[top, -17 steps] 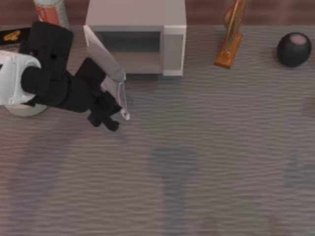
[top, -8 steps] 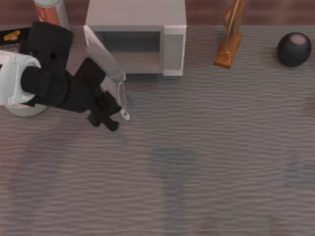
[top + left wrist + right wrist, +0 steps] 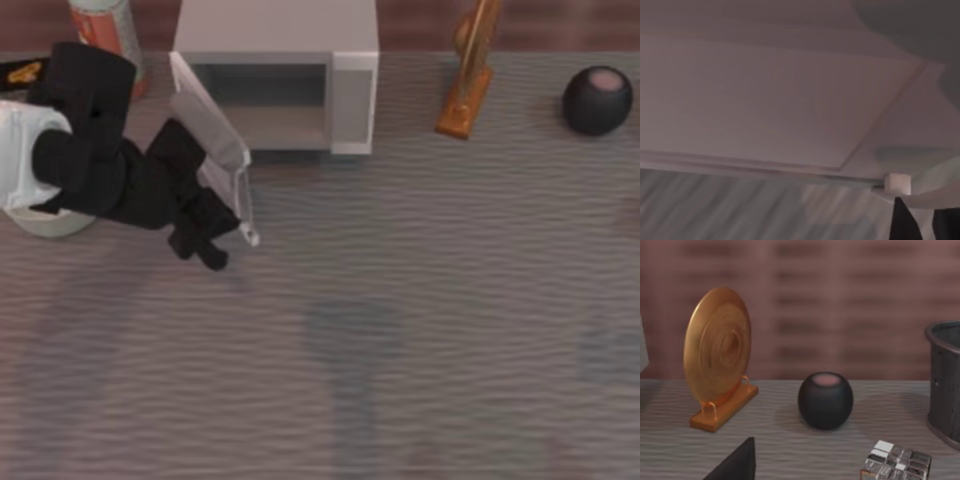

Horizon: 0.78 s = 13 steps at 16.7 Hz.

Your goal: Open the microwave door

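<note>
Our left gripper point(image 3: 212, 243), matte black, sits at the free edge of the microwave door point(image 3: 210, 125), just left of its slim pale handle bar point(image 3: 248, 205); whether its fingers are spread or pinching we cannot tell. The left arm reaches in from the table's left edge, angled toward the door's outer face. The door, a flat white-framed panel with a grey translucent window, stands swung well out from the microwave point(image 3: 277, 75), a boxy grey-white oven at the table's far edge with its cavity exposed. Left of the microwave: an orange-labelled can point(image 3: 104, 25). Right of the microwave: a ridged golden disc point(image 3: 716, 350) upright on an orange stand, then a dark rounded sphere point(image 3: 825, 400) with a pinkish top. Our right gripper is not in view from above.
</note>
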Tool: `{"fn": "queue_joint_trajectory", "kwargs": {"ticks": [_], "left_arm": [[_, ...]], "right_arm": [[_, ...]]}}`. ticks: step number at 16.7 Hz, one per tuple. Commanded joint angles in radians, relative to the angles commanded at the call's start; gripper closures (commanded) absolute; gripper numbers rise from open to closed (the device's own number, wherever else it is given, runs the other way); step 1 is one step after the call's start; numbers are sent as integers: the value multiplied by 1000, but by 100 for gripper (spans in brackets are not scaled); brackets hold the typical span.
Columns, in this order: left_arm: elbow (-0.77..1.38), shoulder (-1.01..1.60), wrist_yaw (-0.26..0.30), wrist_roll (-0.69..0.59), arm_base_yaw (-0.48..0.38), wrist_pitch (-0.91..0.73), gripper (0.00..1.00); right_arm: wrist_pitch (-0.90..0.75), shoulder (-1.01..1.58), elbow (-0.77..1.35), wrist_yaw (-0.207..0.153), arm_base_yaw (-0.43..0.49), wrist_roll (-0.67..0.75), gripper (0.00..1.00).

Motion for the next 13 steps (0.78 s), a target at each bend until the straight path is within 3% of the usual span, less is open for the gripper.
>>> {"fn": "queue_joint_trajectory", "kwargs": {"ticks": [13], "left_arm": [[0,3,12,23,11,-15,100]], "right_arm": [[0,0,0,0,0,0,0]]}}
